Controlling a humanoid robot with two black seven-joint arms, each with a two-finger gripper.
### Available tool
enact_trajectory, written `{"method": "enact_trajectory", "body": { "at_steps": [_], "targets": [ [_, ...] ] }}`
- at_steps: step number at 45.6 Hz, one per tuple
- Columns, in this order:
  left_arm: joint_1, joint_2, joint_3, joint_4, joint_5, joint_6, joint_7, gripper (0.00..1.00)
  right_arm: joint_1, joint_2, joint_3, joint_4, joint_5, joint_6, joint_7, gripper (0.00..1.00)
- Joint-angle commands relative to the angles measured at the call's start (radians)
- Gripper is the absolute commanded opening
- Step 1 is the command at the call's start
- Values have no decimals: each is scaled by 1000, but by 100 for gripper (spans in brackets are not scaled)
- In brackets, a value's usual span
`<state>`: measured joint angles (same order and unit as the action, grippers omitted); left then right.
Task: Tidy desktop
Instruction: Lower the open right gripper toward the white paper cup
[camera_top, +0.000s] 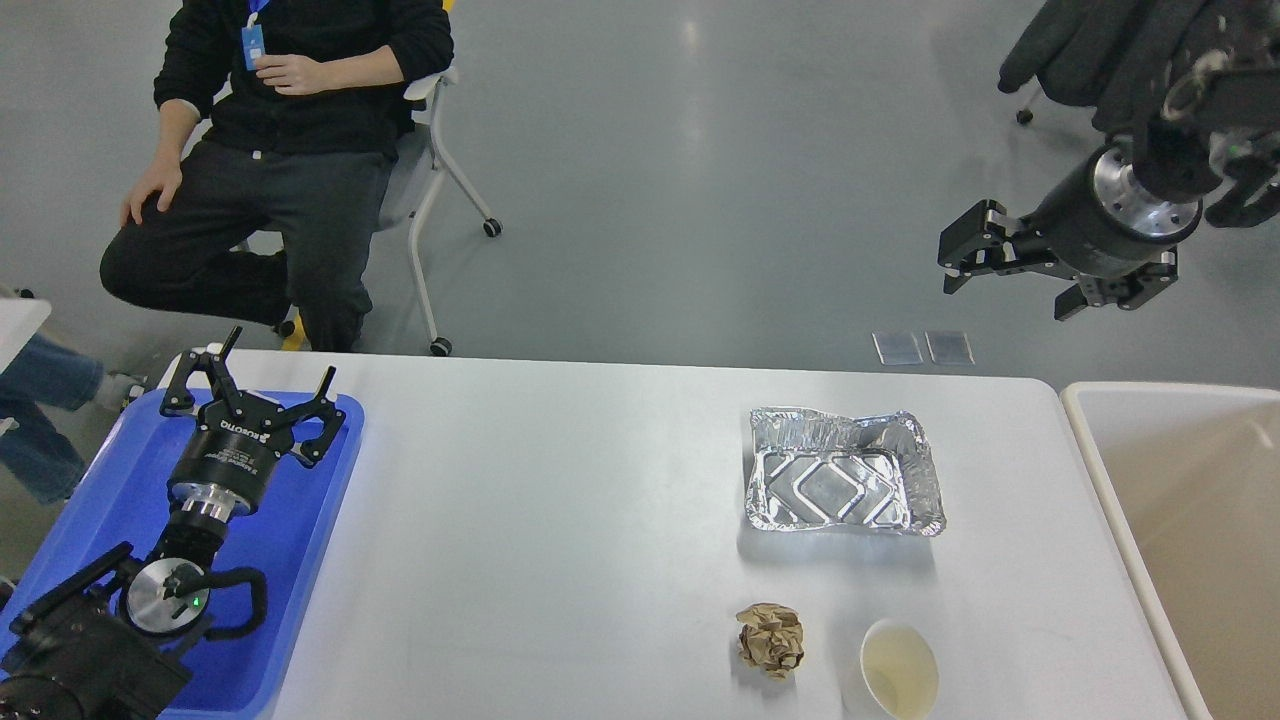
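Note:
The white desktop (550, 520) holds a crumpled aluminium foil tray (840, 485) at the right, a crumpled brown paper ball (770, 640) near the front, and a white paper cup (898, 672) beside the ball. My left gripper (262, 385) is open and empty over the blue tray (310, 560) at the left edge. My right gripper (1005, 298) is open and empty, held high over the floor beyond the table's far right corner, well away from the foil tray.
A cream-white deep bin (1100, 470) stands against the table's right edge. A seated person in black (270, 130) is behind the far left corner. A chair draped with dark coats (1100, 50) is at the far right.

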<state>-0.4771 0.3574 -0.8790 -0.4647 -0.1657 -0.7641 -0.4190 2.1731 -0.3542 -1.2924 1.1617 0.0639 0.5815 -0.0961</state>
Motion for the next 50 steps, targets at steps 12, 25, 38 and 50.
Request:
{"method": "enact_trajectory", "body": {
  "at_steps": [12,25,38,50],
  "targets": [
    [0,0,0,0,0,0,0,99,260,115,-76,139,-30,204,-2,100],
    [0,0,0,0,0,-1,2,99,226,109,-45,217,-121,204,-2,100],
    [-1,0,0,0,0,-1,2,99,231,43,38,340,-124,204,-2,100],
    [0,0,0,1,0,-1,0,99,182,11,2,322,-125,204,-2,100]
  ]
}}
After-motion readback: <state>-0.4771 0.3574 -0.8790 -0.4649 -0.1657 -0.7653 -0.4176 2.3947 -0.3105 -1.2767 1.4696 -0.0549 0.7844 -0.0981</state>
